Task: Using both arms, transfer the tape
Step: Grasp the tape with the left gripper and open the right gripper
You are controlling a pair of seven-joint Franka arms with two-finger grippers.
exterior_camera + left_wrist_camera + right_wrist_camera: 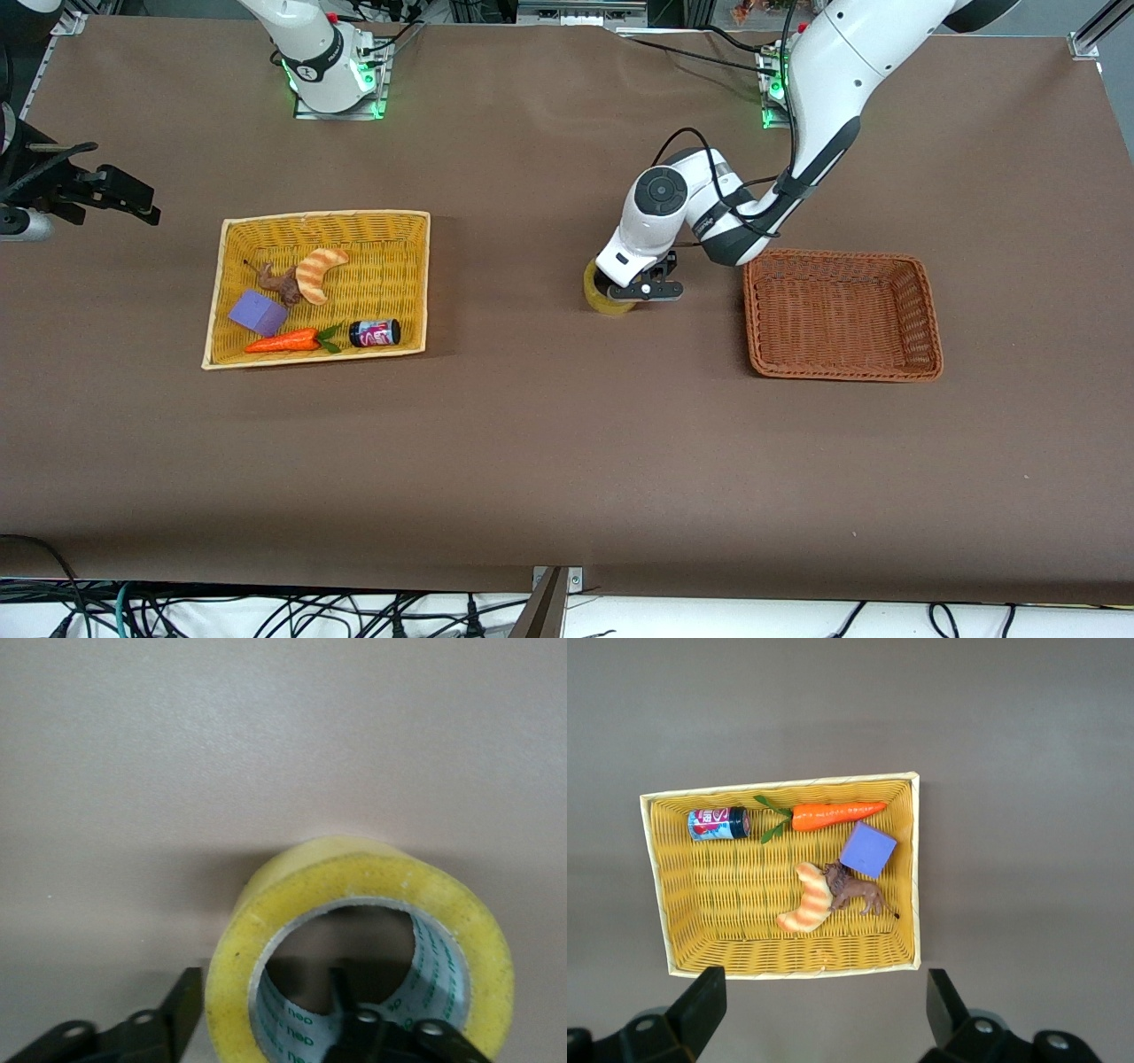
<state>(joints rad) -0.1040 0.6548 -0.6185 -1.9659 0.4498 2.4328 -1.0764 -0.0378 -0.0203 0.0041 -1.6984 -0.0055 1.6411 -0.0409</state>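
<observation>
The tape [608,298] is a yellowish roll lying flat on the brown table, between the two baskets. My left gripper [645,288] is down on it. In the left wrist view the tape [292,895] fills the lower middle. The left gripper [263,992] straddles the roll's wall, with one finger [184,1010] against the outside and the other inside the hole, apart from the grey core. It is open. My right gripper [124,197] waits high at the right arm's end, open and empty [824,992], over the table beside the yellow basket.
A yellow wicker basket [425,283] holds a croissant toy [319,273], a purple block [258,312], a carrot [283,341], a small can [375,332] and a brown animal toy [282,283]. A brown wicker basket [749,310] stands beside the tape, toward the left arm's end.
</observation>
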